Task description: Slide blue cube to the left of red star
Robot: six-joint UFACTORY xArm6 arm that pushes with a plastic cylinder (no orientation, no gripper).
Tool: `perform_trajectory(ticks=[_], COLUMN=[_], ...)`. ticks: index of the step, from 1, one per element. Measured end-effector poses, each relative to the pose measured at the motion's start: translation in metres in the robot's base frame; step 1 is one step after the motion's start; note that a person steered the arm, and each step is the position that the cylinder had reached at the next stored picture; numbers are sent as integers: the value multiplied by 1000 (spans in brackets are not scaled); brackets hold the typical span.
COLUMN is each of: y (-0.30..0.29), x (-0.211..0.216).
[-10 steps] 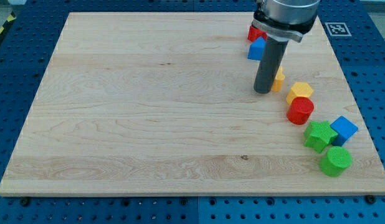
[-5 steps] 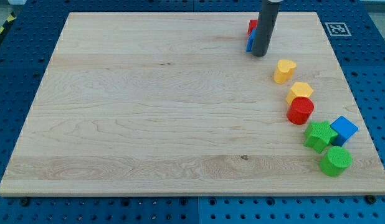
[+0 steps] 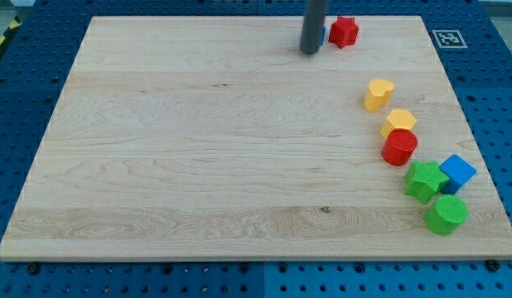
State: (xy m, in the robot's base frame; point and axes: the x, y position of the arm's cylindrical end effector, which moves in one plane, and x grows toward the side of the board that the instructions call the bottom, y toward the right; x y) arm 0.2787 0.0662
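My tip (image 3: pixel 311 52) moved left, red star (image 3: pixel 343 31) uncovered

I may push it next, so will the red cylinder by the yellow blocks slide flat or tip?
The red cylinder looks squat, standing on a flat end, so it would probably slide, not roll. It seems to touch a yellow block, which may move too.

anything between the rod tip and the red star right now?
Camera view: only a sliver of a blue block, mostly hidden behind the rod, lies between my tip and the red star. Its shape cannot be made out.
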Motion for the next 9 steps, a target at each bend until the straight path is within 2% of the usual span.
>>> perform_trajectory(ticks=[1, 2, 3, 5, 7, 9], y=[-45, -60, -48, -23, -5, 9], x=[-7, -56, -62, -31, -31, 2])
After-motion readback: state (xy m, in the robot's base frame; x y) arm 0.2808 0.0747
